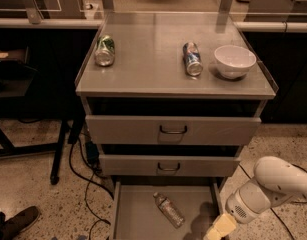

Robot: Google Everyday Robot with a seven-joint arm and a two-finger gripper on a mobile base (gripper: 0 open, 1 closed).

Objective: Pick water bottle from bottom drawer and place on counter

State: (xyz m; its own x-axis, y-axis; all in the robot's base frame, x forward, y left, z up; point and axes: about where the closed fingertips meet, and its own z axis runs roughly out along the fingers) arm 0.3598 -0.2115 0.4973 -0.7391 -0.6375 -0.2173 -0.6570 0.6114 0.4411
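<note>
Three drawers under the bench [153,74], was it?

Three. Two upper drawers [173,130] were nearly shut, each with one dark handle. Only the bottom drawer [138,219] was pulled out, towards the camera.

And the robot?

One white arm [273,186] came in from the lower right, by that drawer's right front corner.

What lay on top?

One white bowl [235,60] stood upright at the right. Two cans lay on their sides, the blue can [192,58] just left of the bowl and the green can [105,50] near the left edge.

How many bottles?

One water bottle [168,209], alone on the floor of the bottom drawer, lying flat. Its long axis ran on a slant, with the narrower end towards the back left and the other end towards the front right.

And the gripper [220,227]?

One, pale yellow, over the drawer's right wall, to the right of the bottle and clear of it. Whether it was apart or together I could not tell.
</note>
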